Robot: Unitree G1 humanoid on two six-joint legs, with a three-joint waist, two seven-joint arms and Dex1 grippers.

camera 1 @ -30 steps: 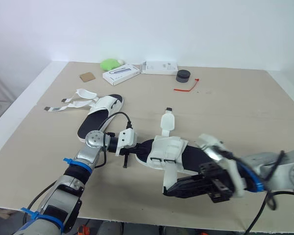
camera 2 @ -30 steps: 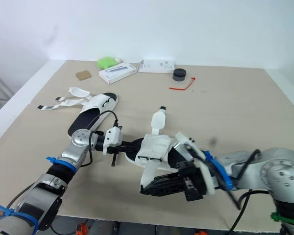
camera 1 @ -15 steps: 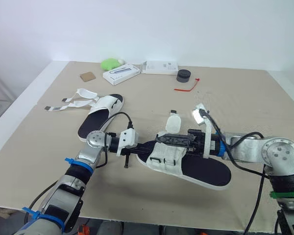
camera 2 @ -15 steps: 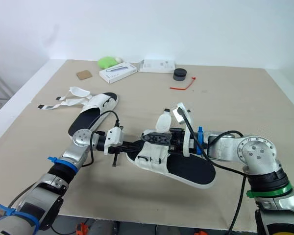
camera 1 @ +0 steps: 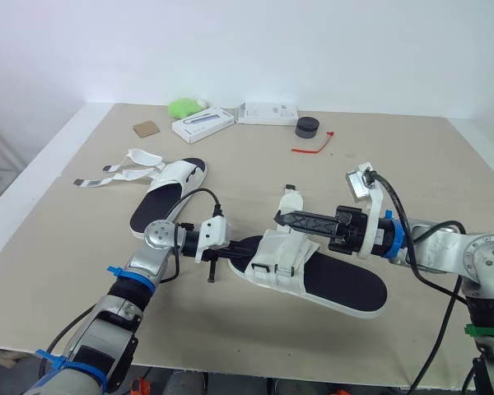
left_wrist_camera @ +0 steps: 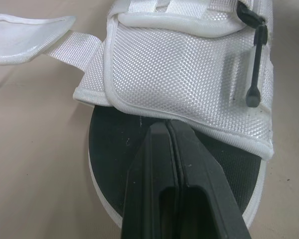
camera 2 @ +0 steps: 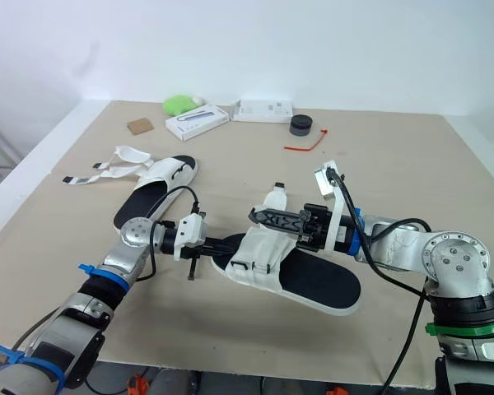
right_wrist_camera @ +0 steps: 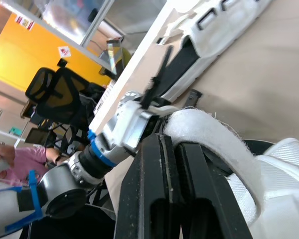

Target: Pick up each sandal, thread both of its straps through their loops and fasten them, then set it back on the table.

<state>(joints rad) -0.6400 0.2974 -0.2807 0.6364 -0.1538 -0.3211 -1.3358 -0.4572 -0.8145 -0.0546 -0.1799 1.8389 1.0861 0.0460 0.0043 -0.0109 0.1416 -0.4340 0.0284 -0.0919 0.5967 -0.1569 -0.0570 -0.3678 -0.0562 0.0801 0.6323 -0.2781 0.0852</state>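
Note:
A white sandal with a black sole point(camera 1: 333, 280) lies mid-table. My left gripper point(camera 1: 245, 245) is shut on the sole's toe end, its fingers point(left_wrist_camera: 169, 149) pressing on the black sole just below the white upper point(left_wrist_camera: 189, 64). My right gripper point(camera 1: 280, 218) reaches in from the right, over the upper. It is shut on the end of the sandal's near-side white strap point(camera 1: 290, 200), which curves over one finger point(right_wrist_camera: 209, 142). The second sandal point(camera 1: 171, 185) lies to the left, its straps point(camera 1: 107, 177) spread loose on the table.
Along the far edge sit a green object point(camera 1: 185, 107), two white boxes point(camera 1: 203, 125) point(camera 1: 267, 113), a black round cap point(camera 1: 309, 127), a red tie point(camera 1: 314, 145) and a brown card point(camera 1: 146, 128). A person in pink point(right_wrist_camera: 10, 164) is off the table's near left side.
My right gripper left the near side of the sandal, swung over its upper, then drew back right and rose with the strap. The left gripper held still.

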